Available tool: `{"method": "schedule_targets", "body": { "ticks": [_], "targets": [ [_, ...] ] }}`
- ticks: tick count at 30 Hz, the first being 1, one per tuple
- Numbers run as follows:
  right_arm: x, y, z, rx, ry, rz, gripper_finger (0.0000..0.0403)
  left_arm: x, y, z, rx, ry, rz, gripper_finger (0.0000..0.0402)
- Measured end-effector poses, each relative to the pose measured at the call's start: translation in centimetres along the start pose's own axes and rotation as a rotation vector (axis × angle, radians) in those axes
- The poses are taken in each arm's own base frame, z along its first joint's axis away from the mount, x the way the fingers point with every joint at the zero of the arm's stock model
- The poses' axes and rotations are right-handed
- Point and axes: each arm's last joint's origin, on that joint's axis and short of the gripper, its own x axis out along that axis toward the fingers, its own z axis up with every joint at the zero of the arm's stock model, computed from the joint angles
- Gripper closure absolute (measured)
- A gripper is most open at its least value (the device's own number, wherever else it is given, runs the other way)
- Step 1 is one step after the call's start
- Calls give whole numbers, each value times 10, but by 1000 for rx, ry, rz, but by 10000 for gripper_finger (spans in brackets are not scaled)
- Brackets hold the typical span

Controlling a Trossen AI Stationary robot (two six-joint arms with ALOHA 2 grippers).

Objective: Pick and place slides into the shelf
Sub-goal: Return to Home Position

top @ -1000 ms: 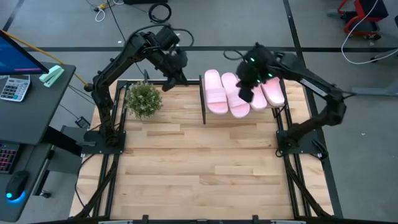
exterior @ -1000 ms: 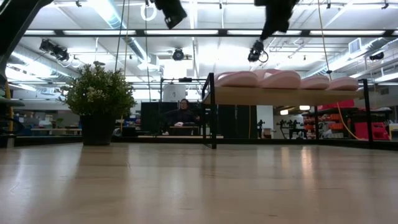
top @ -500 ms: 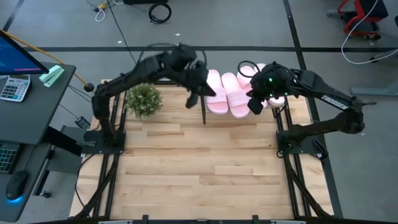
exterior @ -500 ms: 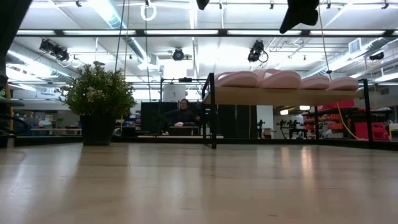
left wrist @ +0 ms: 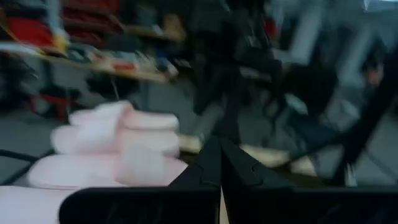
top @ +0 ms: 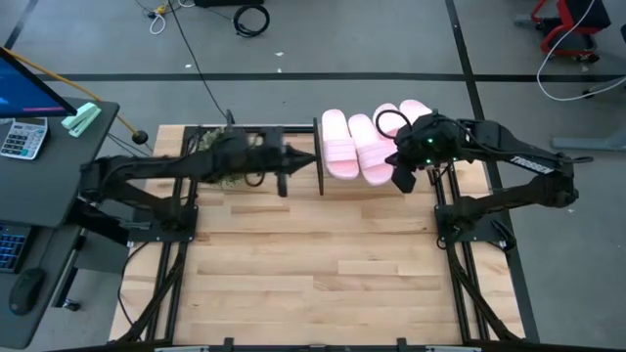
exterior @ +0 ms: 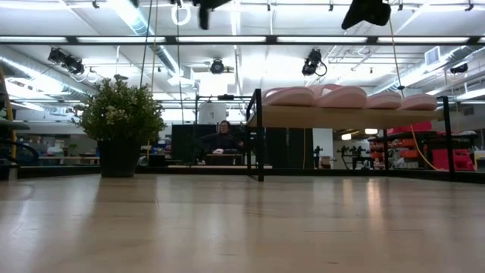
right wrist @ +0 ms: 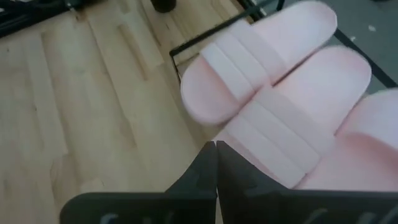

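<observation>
Pink foam slides (top: 354, 147) are lined side by side on the shelf (exterior: 345, 116), so nothing is left to be carried. The left gripper (top: 283, 184), beside its left upright, and the right gripper (top: 400, 180), at its front edge, are held closed and empty.

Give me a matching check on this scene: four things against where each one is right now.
1. slides
2. plant
3. left gripper
4. right gripper

A. partly under the left arm
B. side by side on the shelf
C. raised over the shelf
D. raised between plant and shelf

Pairs: 1-B, 2-A, 3-D, 4-C
</observation>
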Motion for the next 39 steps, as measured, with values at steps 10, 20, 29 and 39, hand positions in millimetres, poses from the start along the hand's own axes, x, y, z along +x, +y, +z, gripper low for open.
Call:
{"method": "schedule_targets", "body": {
  "ticks": [10,20,29,39],
  "targets": [
    [11,4,11,-50,-46,36,403,-63,-18,-47,-72,-113,259,400],
    [12,6,10,-91,-27,96,403,-123,-30,-68,-95,-340,288,400],
    [12,6,10,-41,-24,98,403,-159,-22,-81,-55,-396,284,400],
    [12,6,11,60,-25,78,403,-192,-13,-103,-68,-474,275,401]
  ]
}}
